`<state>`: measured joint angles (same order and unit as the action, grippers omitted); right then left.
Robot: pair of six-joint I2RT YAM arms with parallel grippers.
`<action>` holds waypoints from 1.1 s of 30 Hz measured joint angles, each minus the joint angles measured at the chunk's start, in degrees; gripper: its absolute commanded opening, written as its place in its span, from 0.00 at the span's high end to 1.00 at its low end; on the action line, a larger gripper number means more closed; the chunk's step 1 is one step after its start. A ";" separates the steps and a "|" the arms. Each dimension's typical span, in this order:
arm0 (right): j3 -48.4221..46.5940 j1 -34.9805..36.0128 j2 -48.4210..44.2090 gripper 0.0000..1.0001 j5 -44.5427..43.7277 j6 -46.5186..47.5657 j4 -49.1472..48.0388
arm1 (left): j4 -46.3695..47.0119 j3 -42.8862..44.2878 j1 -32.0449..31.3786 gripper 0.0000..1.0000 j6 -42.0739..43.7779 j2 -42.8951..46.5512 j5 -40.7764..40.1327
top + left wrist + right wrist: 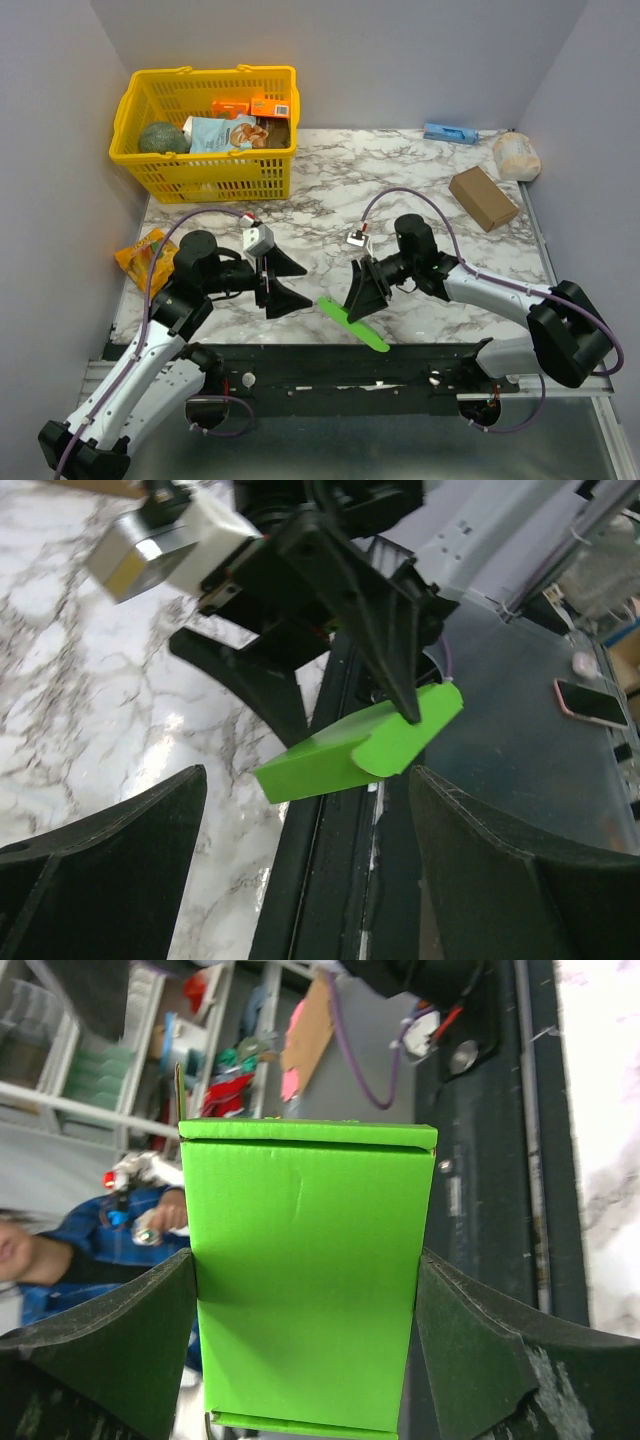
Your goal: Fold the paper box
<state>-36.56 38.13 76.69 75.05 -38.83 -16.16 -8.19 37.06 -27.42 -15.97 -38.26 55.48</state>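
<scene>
The paper box (352,325) is a bright green open card box, held tilted over the table's near edge. My right gripper (358,305) is shut on it. In the right wrist view the paper box (305,1270) fills the gap and touches both fingers of the right gripper (305,1258). My left gripper (295,285) stands open just left of it, with nothing between its fingers. In the left wrist view the paper box (360,750) hangs ahead of the left gripper (308,772), one right finger tip pressing on its rounded flap.
A yellow basket (205,130) with groceries stands at the back left. An orange packet (143,255) lies by the left arm. A brown cardboard box (483,197), a white bag (516,155) and a blue item (450,132) sit at the back right. A black rail (330,365) runs along the near edge.
</scene>
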 measured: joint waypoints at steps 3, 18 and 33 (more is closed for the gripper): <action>0.00 0.00 -0.07 0.62 2.03 -2.56 -1.29 | 0.33 0.00 -4.15 0.05 2.43 0.66 1.33; 0.00 0.00 -1.38 0.62 7.37 -8.96 -3.10 | -5.33 3.13 -18.80 0.02 14.14 -4.17 -2.58; -0.04 0.00 -1.38 0.62 8.39 -9.92 -2.71 | -1.73 3.98 -28.30 0.19 16.39 -8.11 -11.58</action>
<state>-36.60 38.13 75.31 83.44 -48.75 -18.87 -9.91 41.04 -55.72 0.43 -46.37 43.90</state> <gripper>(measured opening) 0.865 0.930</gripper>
